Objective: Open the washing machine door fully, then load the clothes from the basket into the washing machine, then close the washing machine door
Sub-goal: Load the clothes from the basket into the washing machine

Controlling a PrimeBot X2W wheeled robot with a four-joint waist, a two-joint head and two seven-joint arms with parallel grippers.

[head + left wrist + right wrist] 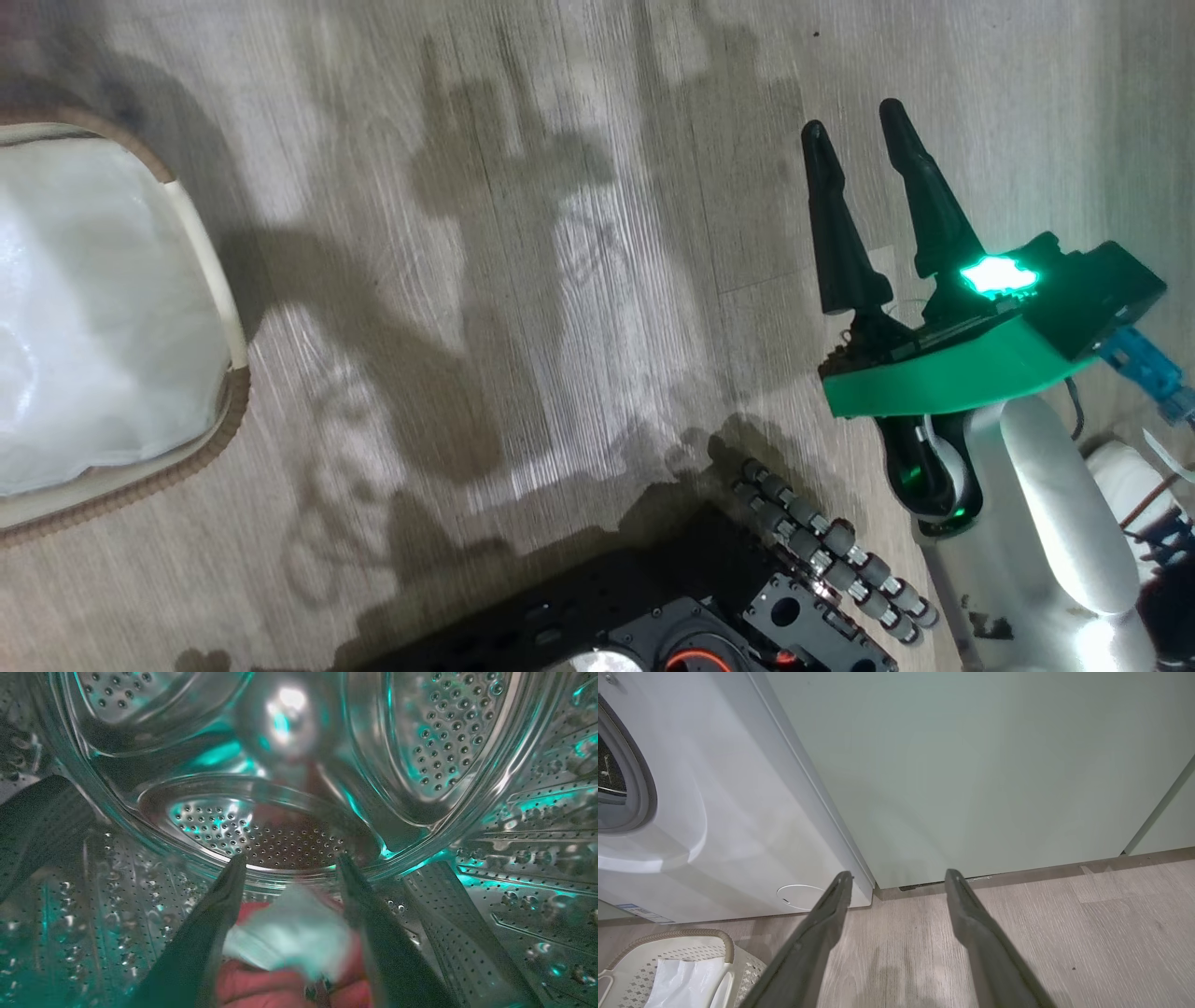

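My left gripper [290, 858] is inside the steel perforated drum [261, 835] of the washing machine, its fingers spread open. The clothes [289, 938], a blurred red garment with a white panel, lie loose between and below the finger bases. My right gripper [853, 119] hangs open over the floor with nothing between its fingers; in its own wrist view the right gripper [899, 875] points at the foot of the pale green cabinet beside the white washing machine [738, 788]. The basket [229, 392] stands at the left, holding a white glossy sheet; the basket [691, 938] also stands before the machine. The washing machine door is out of view.
A pale green cabinet [994, 765] stands right of the machine. The machine's grey seal [642, 793] rings the opening. My black wheeled base [653, 607] sits at the lower middle on the wooden floor [560, 280].
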